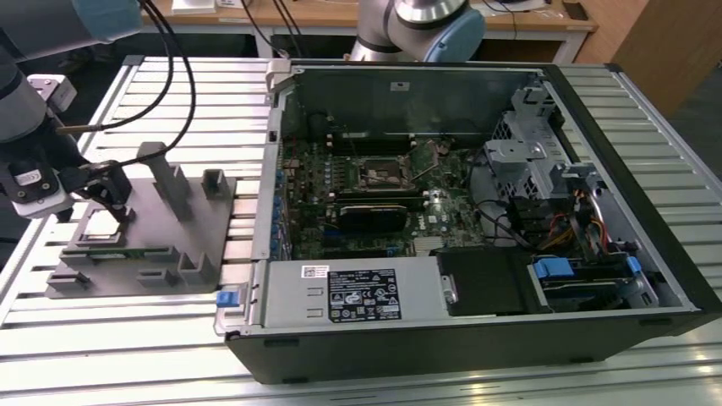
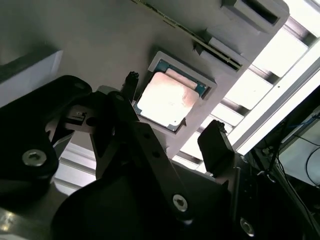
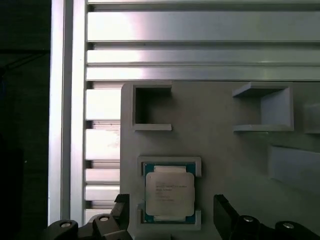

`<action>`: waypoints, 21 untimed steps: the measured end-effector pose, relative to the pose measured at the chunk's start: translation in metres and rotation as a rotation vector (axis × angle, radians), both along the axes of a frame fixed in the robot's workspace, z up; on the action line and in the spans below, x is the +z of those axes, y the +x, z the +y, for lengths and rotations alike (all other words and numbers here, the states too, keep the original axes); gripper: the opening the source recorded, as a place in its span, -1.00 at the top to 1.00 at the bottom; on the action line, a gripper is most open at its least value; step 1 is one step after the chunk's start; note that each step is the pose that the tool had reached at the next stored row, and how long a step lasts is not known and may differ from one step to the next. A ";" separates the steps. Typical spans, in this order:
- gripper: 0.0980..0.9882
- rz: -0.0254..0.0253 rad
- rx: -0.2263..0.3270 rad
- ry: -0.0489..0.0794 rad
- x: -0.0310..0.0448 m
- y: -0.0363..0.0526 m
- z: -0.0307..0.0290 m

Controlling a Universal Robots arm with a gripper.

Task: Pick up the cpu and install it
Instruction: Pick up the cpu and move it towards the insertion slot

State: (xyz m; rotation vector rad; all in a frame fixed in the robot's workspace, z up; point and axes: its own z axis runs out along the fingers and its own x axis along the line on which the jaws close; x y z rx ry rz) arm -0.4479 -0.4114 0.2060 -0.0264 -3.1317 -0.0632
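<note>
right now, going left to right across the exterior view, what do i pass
gripper → tall grey post → black-framed motherboard socket → metal drive cage

I note the cpu (image 3: pixel 169 194) lying flat, lid upward, seated in a shallow square pocket of the grey fixture (image 3: pixel 225 150). The lid is pale silver with faint print, and a thin teal-green rim shows around it. It sits level and square to the pocket walls.
</note>
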 end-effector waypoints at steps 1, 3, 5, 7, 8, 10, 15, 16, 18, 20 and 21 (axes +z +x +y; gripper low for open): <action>-0.49 -0.0003 0.000 0.000 -0.0019 -0.0007 0.0001; -0.49 -0.0005 0.000 0.000 -0.0048 -0.0013 0.0007; -0.49 -0.0025 0.000 0.000 -0.0067 -0.0014 0.0021; -0.49 -0.0039 0.000 0.000 -0.0089 -0.0015 0.0029; -0.49 -0.0043 0.000 0.000 -0.0101 -0.0016 0.0031; -0.49 -0.0052 0.000 0.000 -0.0124 -0.0024 0.0033; -0.45 -0.0079 0.000 0.000 -0.0185 -0.0031 0.0037; -0.45 -0.0094 0.000 0.000 -0.0198 -0.0032 0.0037; -0.30 -0.0108 0.000 0.000 -0.0213 -0.0032 0.0040; -0.30 -0.0110 0.000 0.000 -0.0219 -0.0032 0.0043; -0.30 -0.0112 0.000 0.000 -0.0222 -0.0032 0.0045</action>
